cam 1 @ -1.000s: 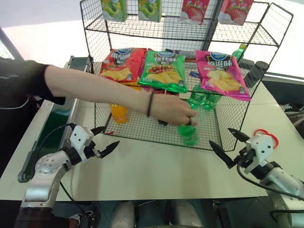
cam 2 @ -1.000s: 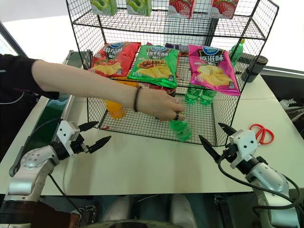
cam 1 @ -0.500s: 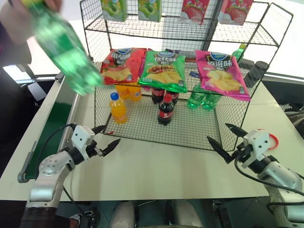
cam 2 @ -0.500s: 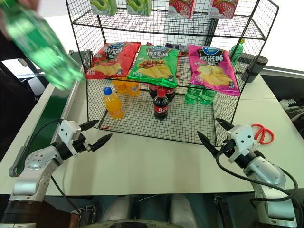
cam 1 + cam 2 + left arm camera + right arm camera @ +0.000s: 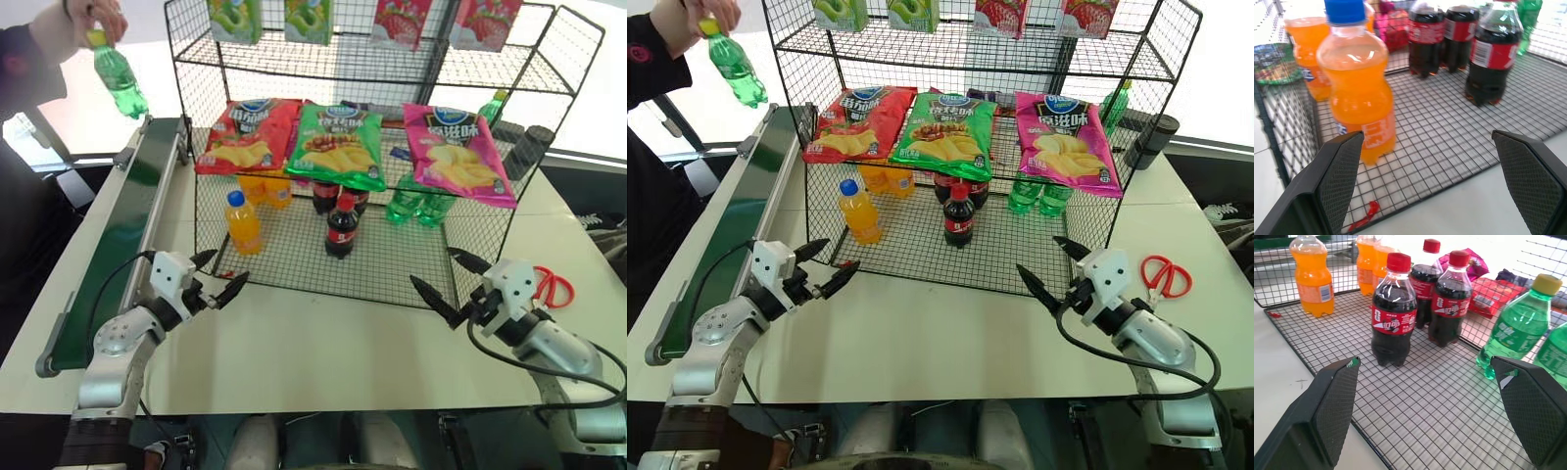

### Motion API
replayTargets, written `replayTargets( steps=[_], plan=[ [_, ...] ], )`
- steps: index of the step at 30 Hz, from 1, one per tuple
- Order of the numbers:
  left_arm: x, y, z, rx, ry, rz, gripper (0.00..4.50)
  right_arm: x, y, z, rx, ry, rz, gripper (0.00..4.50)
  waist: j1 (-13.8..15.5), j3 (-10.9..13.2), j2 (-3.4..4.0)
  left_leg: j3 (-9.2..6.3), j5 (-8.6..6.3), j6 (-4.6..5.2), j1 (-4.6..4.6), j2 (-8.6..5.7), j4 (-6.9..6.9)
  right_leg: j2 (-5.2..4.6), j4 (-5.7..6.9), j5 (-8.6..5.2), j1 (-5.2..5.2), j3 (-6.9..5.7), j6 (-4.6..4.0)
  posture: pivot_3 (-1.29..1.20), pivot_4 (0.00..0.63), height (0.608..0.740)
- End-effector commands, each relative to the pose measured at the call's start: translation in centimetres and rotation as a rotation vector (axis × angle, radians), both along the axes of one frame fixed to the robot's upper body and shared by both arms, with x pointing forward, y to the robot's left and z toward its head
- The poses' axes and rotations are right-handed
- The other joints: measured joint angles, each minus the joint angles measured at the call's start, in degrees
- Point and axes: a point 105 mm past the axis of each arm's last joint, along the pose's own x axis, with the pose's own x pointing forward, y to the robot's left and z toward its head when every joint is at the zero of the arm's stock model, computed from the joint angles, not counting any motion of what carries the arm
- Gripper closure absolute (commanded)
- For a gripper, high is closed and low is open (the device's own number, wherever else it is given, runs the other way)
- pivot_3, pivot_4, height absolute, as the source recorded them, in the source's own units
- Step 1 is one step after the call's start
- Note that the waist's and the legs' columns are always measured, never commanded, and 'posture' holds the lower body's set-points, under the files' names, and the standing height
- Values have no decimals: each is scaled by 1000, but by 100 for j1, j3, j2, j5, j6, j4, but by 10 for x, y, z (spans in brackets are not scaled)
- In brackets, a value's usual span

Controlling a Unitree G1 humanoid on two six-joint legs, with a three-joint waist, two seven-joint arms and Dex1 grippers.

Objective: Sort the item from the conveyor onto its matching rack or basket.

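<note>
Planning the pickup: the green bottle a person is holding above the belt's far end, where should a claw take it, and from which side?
A judgement: take the green bottle around its lower body. The person's hand covers the yellow cap, and the bottle hangs tilted over the conveyor. Come from the rack side with the open left claw, fingers either side of its round body.

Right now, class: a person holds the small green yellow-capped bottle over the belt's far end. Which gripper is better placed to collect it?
Left: the open left gripper hangs beside the dark green conveyor; the right gripper is across the table.
</note>
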Motion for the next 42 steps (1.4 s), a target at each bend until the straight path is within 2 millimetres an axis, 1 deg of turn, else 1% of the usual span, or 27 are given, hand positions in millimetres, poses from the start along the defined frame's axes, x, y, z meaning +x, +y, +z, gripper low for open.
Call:
replayTargets(
  steps=[1, 5, 8, 9, 12, 14, 16, 19, 23, 25, 27, 29, 32, 37, 42],
  plan=[
    [2, 18, 25, -42, -67, 81, 0, 3, 7, 10, 14, -34, 26, 60, -10, 0, 0, 0, 0, 0, 0, 1, 0, -1, 1, 0, -1, 0, 0, 0, 150, 740],
    [1, 50, 43, -135, -104, 238, 0, 7, 15, 8, 19, -17, 69, 60, -2, 1, -2, -1, 0, 0, 1, 1, 1, -4, 2, 0, 0, 0, 0, 0, 150, 740],
    [-4, 71, 44, -154, -111, 352, 0, 12, 20, 8, 23, -17, 98, 60, -2, 0, -3, 0, 0, 0, 1, 1, 1, -4, 1, 0, 1, 0, 0, 0, 150, 740],
    [-5, 78, 43, -155, -107, 392, 0, 13, 22, 9, 24, -20, 105, 60, -4, 1, -2, 0, 0, 0, 1, 0, 1, -4, 1, 0, 0, 0, 0, 0, 150, 740],
    [-8, 109, 29, -156, -35, 585, 0, 18, 28, 10, 34, -27, 125, 60, -2, 1, -3, 0, 0, 0, 1, 1, 1, -4, 2, 0, 0, 0, 0, 0, 150, 740],
    [-6, 124, 26, -142, -23, 677, 0, 17, 33, 9, 42, -27, 137, 60, 8, -1, -5, -1, 0, 0, 2, 0, 1, -2, 2, 1, 0, -1, 1, 0, 150, 740],
    [-1, 131, 25, -145, -16, 721, 0, 16, 39, 8, 53, -25, 151, 60, 13, -3, -11, -2, 0, 0, 0, 0, 1, 0, 2, 1, 0, -2, 1, 0, 150, 740],
    [6, 133, 22, -168, -15, 719, 0, 13, 48, 5, 69, -22, 170, 60, 11, -4, -18, -2, 0, -1, -1, -3, 3, -1, 2, 1, 1, -3, 2, 0, 150, 740],
    [15, 141, 19, -228, -29, 816, 0, 8, 71, 0, 90, 0, 239, 60, 2, -6, -20, -1, 0, -1, 0, -2, 2, -2, 2, 1, 0, -3, 2, 0, 150, 740],
    [21, 137, 20, -231, -45, 818, 0, 5, 81, -1, 107, 21, 273, 60, -3, -7, -24, -1, 0, -1, -1, -2, 2, -3, 4, 2, -2, -3, 3, 0, 150, 740],
    [26, 131, 20, -188, -59, 803, 0, 1, 92, -1, 126, 30, 305, 60, -6, -7, -26, 0, 0, -1, -1, -1, 2, -5, 4, 2, -3, -3, 3, 0, 150, 740],
    [29, 128, 19, -155, -69, 801, 0, -3, 101, -1, 136, 33, 332, 60, -6, -8, -28, -1, 0, -1, 0, 0, 1, -5, 4, 2, -4, -3, 3, 0, 150, 740],
    [31, 127, 19, -151, -79, 809, 0, -9, 112, -3, 147, 40, 368, 60, -3, -10, -31, 0, 0, -2, -1, 0, 1, -8, 4, 2, -3, -2, 3, 0, 150, 740],
    [32, 128, 17, -154, -76, 820, 0, -15, 122, -7, 190, 67, 398, 60, -2, -10, -32, -1, 0, -2, -1, 0, 1, -17, 3, 2, -3, -2, 3, 0, 150, 740],
    [29, 133, 17, -147, -70, 835, 0, -14, 116, -14, 189, 74, 388, 60, -2, -10, -32, -1, 0, -2, -1, 0, 1, -19, 4, 2, -4, -2, 2, 0, 150, 740]
  ],
)
